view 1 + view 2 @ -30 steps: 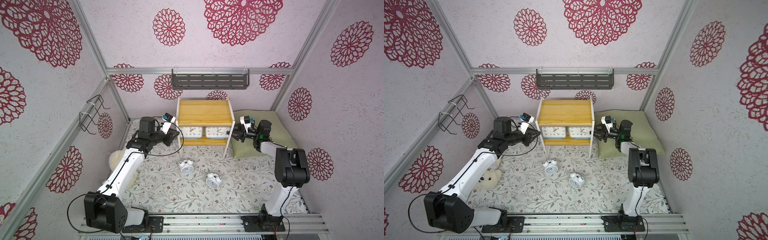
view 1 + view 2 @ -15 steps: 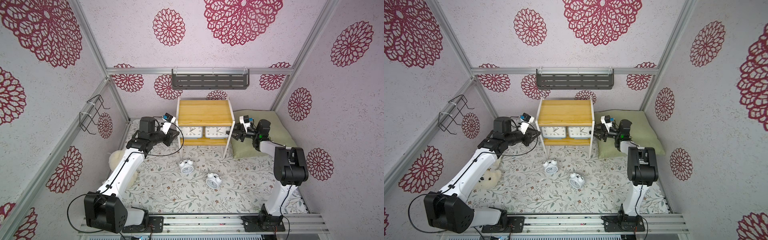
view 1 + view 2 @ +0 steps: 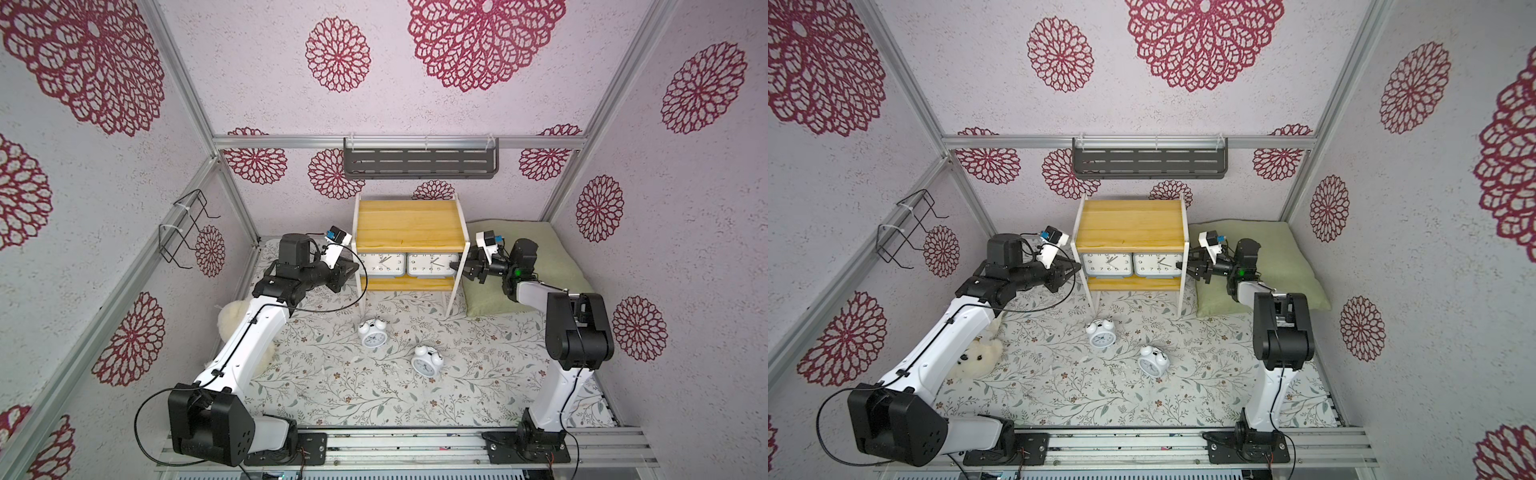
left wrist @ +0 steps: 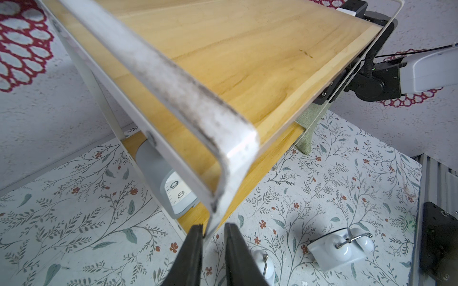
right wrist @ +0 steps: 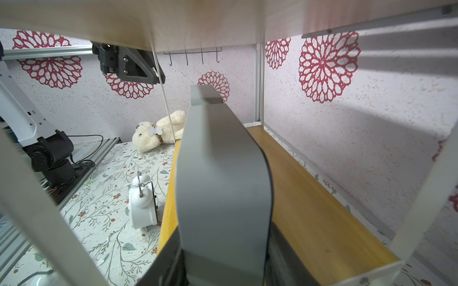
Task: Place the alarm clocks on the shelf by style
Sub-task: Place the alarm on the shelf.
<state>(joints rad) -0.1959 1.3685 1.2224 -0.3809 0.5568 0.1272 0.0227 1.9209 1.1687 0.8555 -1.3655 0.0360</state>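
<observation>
Barely anything shifted over the last second: right arm (image 3: 577,332) with its elbow block nudged a touch toward the shelf (image 3: 409,226), right grey clock slid slightly left up to the left one, all else as before. Floral sheet (image 3: 332,386) spread over the whole floor of the cell. Left arm (image 3: 249,332) stretched from the front rail to the shelf's left side, right arm reaching in from the opposite side. Shelf at back centre, legs on the sheet, top board bare. Green pillow (image 3: 552,249) just right of the shelf, under the right wrist. Cream teddy (image 3: 976,357) lying on the sheet beneath the left arm. Both grey clocks upright on the lower board, side by side with edges meeting, dials to the front: left grey clock (image 3: 382,264), right grey clock (image 3: 432,264). Two white ones on the sheet in front of the shelf, apart from each other: rear twin-bell clock (image 3: 372,334) near the front left leg, front twin-bell clock (image 3: 426,361) closer to the rail and tilted. Right fingers (image 5: 168,260) closed on the outer end of the right grey clock, reaching through the shelf's side frame, grey casing filling the space between them in the right wrist view. Left fingers (image 4: 194,252) nearly together with a narrow gap, tips at the shelf's front left leg. Cannot tell whether pinching the leg or merely alongside it.
</observation>
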